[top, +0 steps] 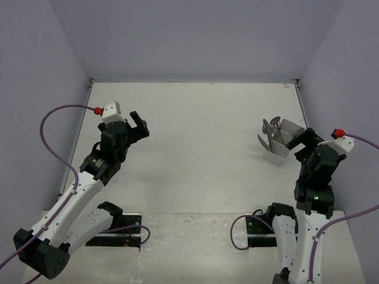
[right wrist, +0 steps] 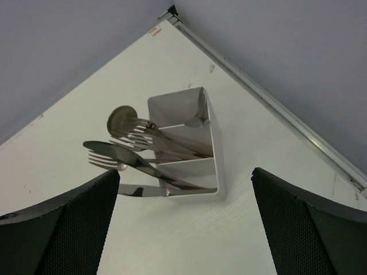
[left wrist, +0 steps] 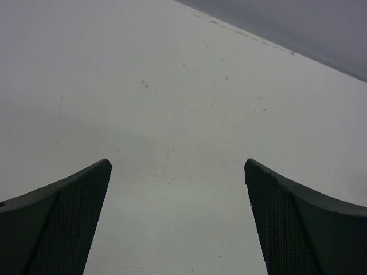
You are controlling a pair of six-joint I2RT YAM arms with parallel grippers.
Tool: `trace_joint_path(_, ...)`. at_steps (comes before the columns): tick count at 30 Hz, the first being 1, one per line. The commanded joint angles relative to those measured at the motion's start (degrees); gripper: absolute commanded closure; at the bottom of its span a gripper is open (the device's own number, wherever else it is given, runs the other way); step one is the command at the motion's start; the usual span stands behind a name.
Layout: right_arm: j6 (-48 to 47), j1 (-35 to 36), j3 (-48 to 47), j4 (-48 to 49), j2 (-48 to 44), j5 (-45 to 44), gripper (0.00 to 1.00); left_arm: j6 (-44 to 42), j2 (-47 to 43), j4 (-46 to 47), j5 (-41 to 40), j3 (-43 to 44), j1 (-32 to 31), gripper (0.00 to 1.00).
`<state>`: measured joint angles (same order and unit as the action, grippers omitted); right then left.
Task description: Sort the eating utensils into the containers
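The container (top: 288, 137) is a white box with compartments, lying tipped at the right of the table. Several shiny utensils (top: 270, 131) stick out of its open side toward the left. In the right wrist view the container (right wrist: 213, 143) shows dividers inside, with a knife (right wrist: 137, 163), forks (right wrist: 140, 130) and a spoon (right wrist: 120, 117) poking out. My right gripper (right wrist: 186, 172) is open just in front of the box, with nothing between its fingers; in the top view the right gripper (top: 298, 144) sits close beside it. My left gripper (top: 139, 125) is open over bare table at the left, and the left wrist view of it (left wrist: 178, 163) shows nothing held.
Grey walls close in the table on three sides. The right wall and its metal edge strip (right wrist: 275, 109) run just behind the container. The two arm bases (top: 118, 228) stand at the near edge.
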<state>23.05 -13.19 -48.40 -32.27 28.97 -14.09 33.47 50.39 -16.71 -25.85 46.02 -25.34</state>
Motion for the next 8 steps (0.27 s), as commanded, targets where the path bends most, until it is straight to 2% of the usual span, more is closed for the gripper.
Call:
trace_joint_path(1, 1.7, -0.3, 2.1, -5.2, -3.7, -3.3, 0.01, 2.2, -1.8, -1.8, -1.8, 0.6, 0.2, 0.0)
trace_joint_path(5, 1.8, -0.2, 5.5, -2.3, -10.1, -1.6, 0.01, 1.9, -1.7, -2.4, -1.1, 0.7, 0.2, 0.0)
trace_joint_path(8, 1.5, -0.3, 5.7, -2.1, -10.3, -2.0, 0.01, 1.9, -1.8, -2.8, -1.0, 0.8, 0.2, 0.0)
